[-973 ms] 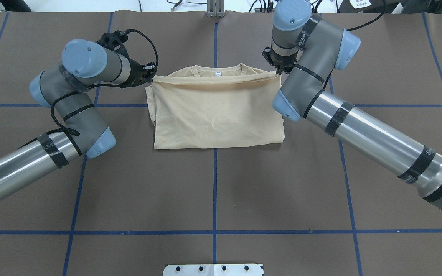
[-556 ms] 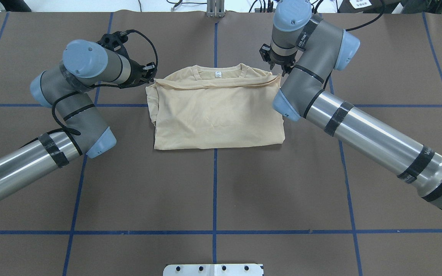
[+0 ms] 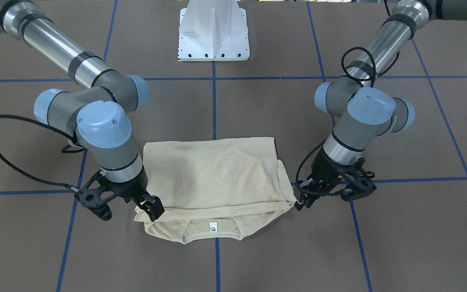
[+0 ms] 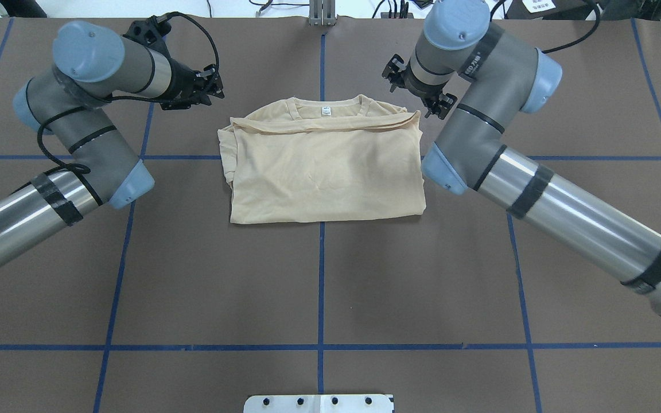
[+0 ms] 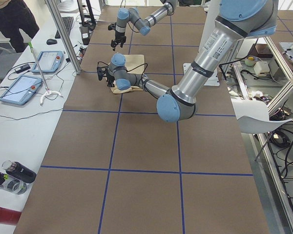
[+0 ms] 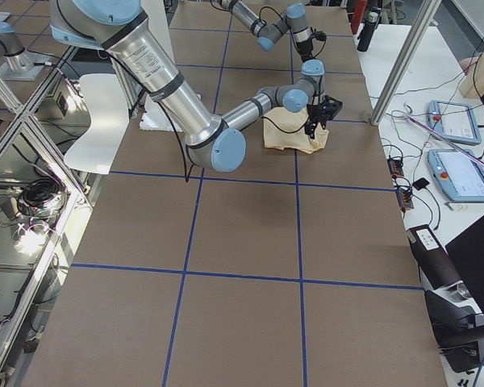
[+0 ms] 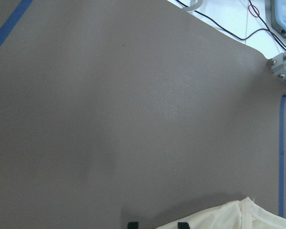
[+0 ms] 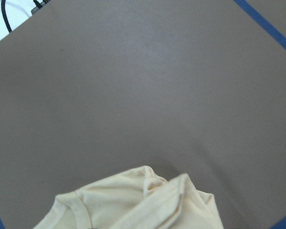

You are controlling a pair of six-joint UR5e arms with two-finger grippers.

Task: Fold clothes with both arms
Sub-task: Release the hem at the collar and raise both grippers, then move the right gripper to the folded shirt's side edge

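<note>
Cream-yellow shirt [image 3: 213,174] lies folded in half on the brown worktop [image 3: 258,251] in the front-facing view, neck label [image 3: 213,227] showing past the top layer, right end effector [image 3: 151,206] and left end effector [image 3: 299,201] by its collar-side corners, the natural handles for a two-armed fold. Overhead, both hang clear of the cloth, empty, apparently spread. In the left wrist view, two fingertips [image 7: 182,224] sit apart, the shirt edge just beside.
</note>
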